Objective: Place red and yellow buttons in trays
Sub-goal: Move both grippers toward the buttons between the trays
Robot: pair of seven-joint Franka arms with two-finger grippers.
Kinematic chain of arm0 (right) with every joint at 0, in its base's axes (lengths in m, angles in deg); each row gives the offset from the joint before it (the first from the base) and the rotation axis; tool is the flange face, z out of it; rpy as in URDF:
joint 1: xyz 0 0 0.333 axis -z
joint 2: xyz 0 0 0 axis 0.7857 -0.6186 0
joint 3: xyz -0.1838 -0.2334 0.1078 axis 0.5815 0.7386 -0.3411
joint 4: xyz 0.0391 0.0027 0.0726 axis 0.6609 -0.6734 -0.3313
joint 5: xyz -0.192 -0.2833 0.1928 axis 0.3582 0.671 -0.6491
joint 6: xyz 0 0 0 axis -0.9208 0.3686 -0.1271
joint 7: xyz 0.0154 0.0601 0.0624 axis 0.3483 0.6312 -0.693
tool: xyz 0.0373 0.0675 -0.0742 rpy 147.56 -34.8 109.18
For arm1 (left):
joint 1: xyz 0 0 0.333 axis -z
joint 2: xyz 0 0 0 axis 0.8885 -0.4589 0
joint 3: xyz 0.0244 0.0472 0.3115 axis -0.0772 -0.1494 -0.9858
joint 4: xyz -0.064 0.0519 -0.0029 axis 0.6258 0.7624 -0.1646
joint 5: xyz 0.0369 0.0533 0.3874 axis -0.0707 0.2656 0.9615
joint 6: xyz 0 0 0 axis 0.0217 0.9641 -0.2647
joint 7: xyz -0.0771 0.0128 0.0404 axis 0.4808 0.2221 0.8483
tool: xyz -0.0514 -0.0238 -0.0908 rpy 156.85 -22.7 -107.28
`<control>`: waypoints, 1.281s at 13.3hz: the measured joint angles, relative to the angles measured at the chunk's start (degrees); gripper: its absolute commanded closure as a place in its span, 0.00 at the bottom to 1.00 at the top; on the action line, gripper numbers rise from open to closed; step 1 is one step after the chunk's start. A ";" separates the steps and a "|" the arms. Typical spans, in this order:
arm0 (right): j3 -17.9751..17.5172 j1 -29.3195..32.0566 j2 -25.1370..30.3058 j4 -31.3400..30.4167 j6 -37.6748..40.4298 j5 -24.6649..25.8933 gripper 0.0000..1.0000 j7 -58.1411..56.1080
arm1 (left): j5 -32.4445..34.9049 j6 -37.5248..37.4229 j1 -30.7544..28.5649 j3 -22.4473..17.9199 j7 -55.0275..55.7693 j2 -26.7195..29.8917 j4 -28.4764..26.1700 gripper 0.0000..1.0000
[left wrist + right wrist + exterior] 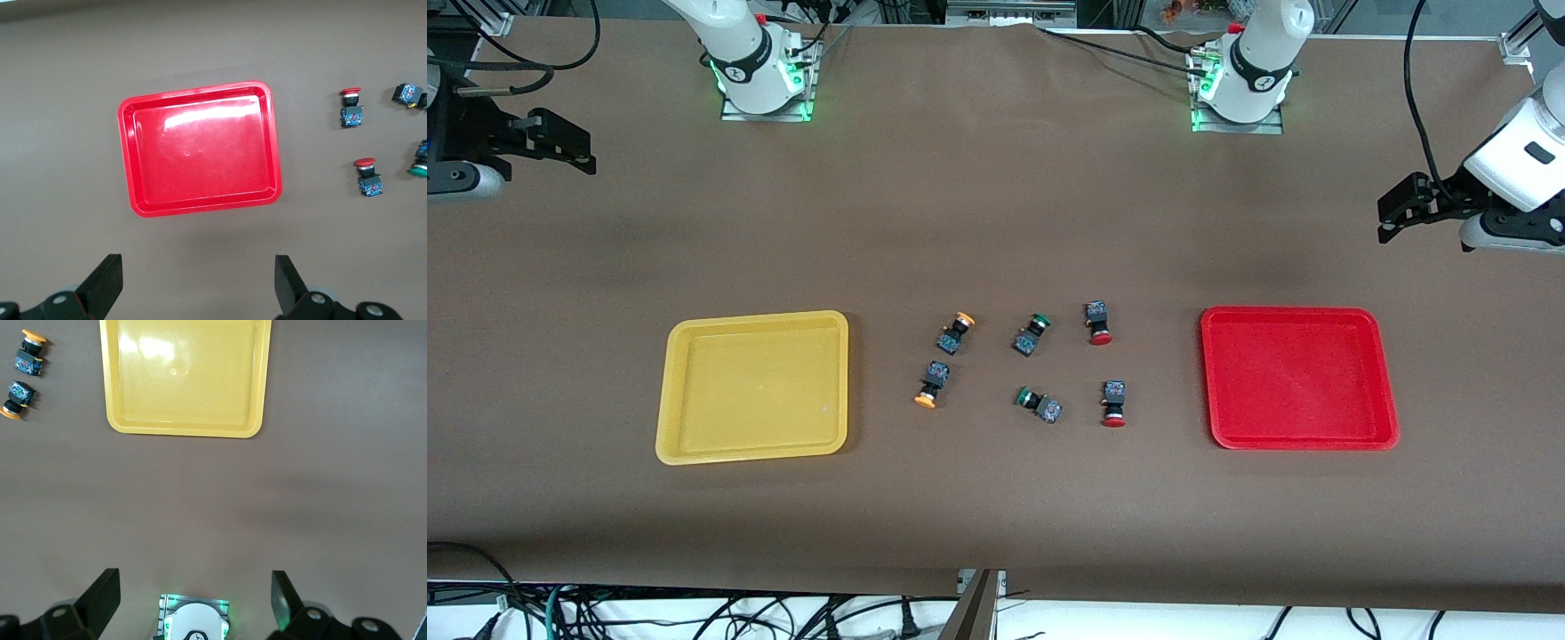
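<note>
Front view: buttons (1102, 323) between trays (754, 386).

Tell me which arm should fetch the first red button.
Left. Its gripper hangs open over the table's end by the red tray, and both red buttons lie beside that tray.

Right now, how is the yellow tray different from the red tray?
The yellow tray is yellow and the red tray is red. The yellow tray lies toward the right arm's end of the table, the red tray toward the left arm's end. Beside the yellow tray lie the two yellow buttons; beside the red tray lie the two red buttons. Both trays are shallow rounded rectangles of like size, and both hold nothing.
</note>
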State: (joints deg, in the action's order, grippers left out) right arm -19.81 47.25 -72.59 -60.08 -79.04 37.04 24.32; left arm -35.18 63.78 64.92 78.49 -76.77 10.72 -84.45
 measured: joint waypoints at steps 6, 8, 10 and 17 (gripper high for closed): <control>0.00 0.00 0.00 0.00 0.00 0.00 0.00 0.00 | 0.00 0.18 0.00 0.00 -0.07 0.00 0.04 0.00; 0.00 0.00 -0.02 0.00 -0.09 0.00 0.00 0.00 | -0.08 0.18 0.03 0.08 -0.08 0.00 0.04 0.00; -0.01 0.00 -0.54 -0.01 -0.38 -0.03 0.00 0.00 | -0.17 0.18 0.06 0.29 -0.08 -0.02 0.04 0.00; -0.75 -2.14 -14.98 -0.30 -10.27 -0.34 0.00 1.54 | -0.18 0.19 0.09 0.41 -0.08 -0.38 0.03 0.00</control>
State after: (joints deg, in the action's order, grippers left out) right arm -20.56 45.11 -87.58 -60.37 -89.31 36.70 25.86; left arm -35.37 63.97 65.02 78.90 -76.85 10.33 -84.42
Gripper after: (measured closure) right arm 0.000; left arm 0.000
